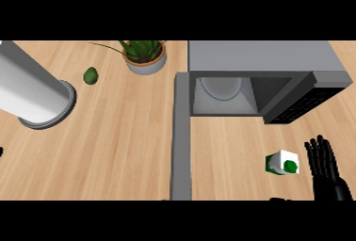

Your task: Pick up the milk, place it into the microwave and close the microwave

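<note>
A small white and green milk carton (282, 163) stands on the wooden counter, in front of the microwave and to its right. The grey microwave (264, 56) is at the back right with its cavity (222, 96) exposed, and its door (182, 136) swings out toward me along the left side. My right hand (324, 164) is open with fingers straight, just right of the carton and apart from it. Only a dark sliver at the left edge (1, 151) hints at my left hand.
A large white cylinder (31, 92) lies tilted at the left. A potted plant (144, 57) stands at the back centre, with a green avocado (90, 75) to its left. The open door divides the counter.
</note>
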Controlling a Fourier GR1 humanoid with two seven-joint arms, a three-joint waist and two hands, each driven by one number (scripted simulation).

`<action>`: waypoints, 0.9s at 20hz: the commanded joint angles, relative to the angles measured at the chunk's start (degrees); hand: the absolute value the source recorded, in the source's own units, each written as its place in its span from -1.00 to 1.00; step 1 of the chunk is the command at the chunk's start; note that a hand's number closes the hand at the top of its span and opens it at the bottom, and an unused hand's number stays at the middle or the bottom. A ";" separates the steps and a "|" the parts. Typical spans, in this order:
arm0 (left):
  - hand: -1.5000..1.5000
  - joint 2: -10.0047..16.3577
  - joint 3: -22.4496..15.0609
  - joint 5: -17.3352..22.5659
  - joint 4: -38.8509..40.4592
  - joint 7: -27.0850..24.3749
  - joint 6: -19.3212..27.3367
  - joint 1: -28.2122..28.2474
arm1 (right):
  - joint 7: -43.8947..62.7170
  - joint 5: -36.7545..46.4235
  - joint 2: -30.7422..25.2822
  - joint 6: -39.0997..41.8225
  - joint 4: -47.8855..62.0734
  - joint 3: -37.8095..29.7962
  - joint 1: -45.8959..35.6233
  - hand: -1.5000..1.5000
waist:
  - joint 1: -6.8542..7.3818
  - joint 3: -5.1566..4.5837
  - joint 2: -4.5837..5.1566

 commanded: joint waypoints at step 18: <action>-1.00 -0.84 3.56 0.17 3.59 1.07 -2.45 -3.78 | -18.72 6.62 -2.89 -6.97 36.34 -7.70 -17.02 -1.00 | 0.28 0.05 0.16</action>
